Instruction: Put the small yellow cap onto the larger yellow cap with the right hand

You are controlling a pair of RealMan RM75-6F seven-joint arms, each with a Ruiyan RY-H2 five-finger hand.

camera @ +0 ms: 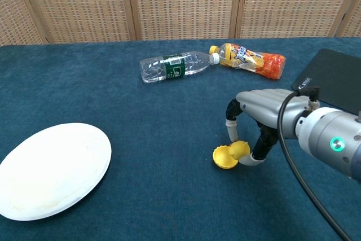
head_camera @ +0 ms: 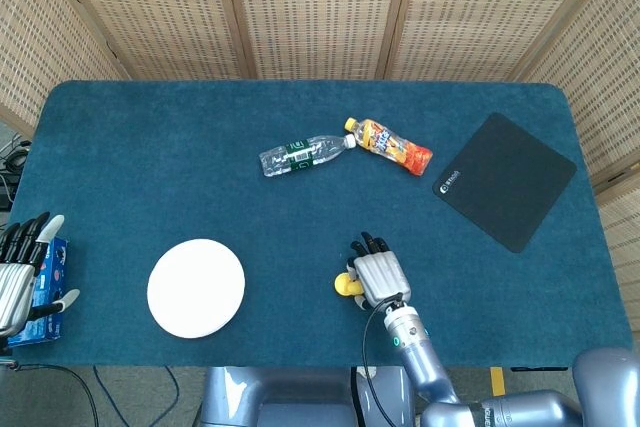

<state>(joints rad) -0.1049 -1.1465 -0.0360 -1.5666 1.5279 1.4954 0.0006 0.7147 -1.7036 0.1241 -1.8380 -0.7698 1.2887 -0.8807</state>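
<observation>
Over the larger yellow cap [camera: 224, 157], right hand [camera: 254, 125] (pinching) holds small yellow cap [camera: 239, 149].

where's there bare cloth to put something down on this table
Open cloth runs between the white plate and the right hand, along the far edge behind the clear bottle and orange bottle, and nearside of the black mat. It is crowded where the small cap meets the larger cap.

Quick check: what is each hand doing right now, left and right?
Left hand: open, fingers apart, holding nothing, at the table's left edge.
Right hand: pinching the small yellow cap, right at the larger yellow cap.
</observation>
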